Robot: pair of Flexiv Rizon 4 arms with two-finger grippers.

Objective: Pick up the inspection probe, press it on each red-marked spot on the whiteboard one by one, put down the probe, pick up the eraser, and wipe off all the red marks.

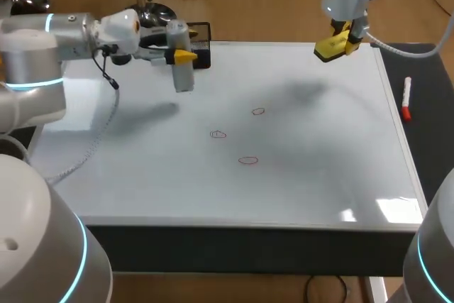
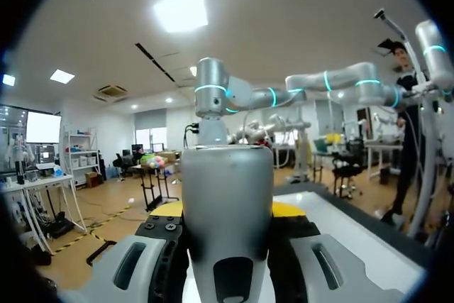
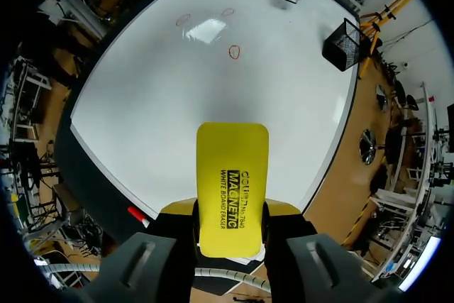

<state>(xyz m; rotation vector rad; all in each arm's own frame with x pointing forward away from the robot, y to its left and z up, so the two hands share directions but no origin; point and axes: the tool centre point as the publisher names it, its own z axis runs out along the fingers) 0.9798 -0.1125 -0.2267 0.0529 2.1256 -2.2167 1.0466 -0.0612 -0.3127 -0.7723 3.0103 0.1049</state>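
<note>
The left gripper (image 1: 183, 55) clamps the grey probe (image 1: 182, 62). The probe's long axis stands almost upright, its lower end pointing down at the board (image 1: 213, 189), above the far left part. The right gripper (image 3: 230, 221) grips the yellow eraser (image 3: 233, 189) over the far right corner; its long axis runs across the fingers. Three red marks (image 1: 247, 160) sit mid-board, well apart from both tools. A black basket (image 1: 202, 33) stands at the far edge and a marker (image 1: 406, 98) lies beside the right edge.

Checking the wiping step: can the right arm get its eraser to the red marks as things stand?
Probably yes: bare whiteboard lies between eraser and marks, and the left gripper holds the probe off to the side.
</note>
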